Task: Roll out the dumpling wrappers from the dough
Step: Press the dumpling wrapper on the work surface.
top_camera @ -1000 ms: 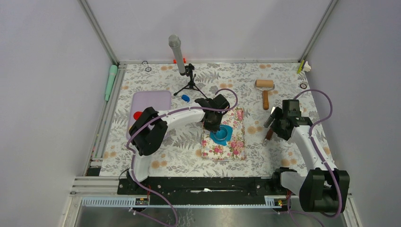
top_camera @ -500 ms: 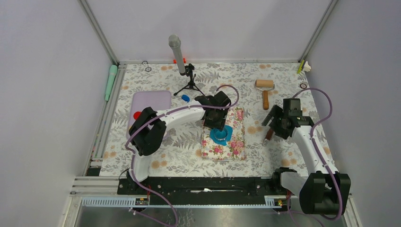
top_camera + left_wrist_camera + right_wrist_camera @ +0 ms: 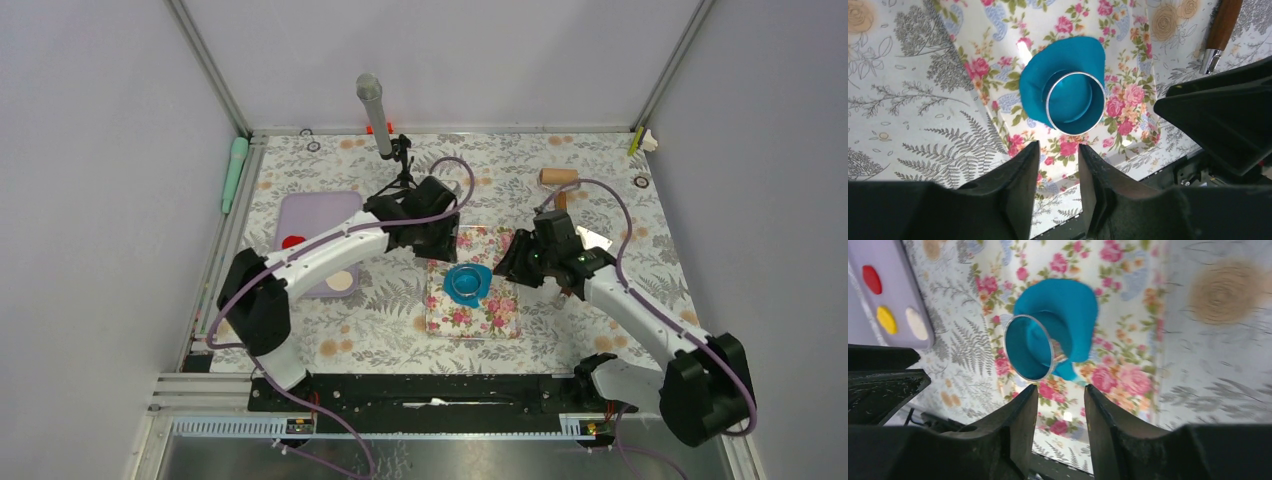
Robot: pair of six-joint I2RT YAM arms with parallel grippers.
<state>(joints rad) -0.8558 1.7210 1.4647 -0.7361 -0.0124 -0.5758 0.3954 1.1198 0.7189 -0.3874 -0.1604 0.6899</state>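
Note:
The dough is a flattened blue sheet on the floral pink mat. A metal ring cutter stands on it with blue inside. No separate cut-out wrapper shows. My left gripper is open and empty, just behind and left of the dough. My right gripper is open and empty, right of the dough. In the left wrist view the dough and ring lie ahead of my fingers. In the right wrist view the dough and ring also lie ahead.
The wooden roller lies at the back right, its handle hidden by my right arm. A wooden-handled tool with a metal end lies right of the mat. A purple tray with coloured discs sits left. A microphone stand stands behind.
My left gripper has lifted up off the dough, leaving the ring cutter standing on it. My right arm has swung left to the mat's right edge.

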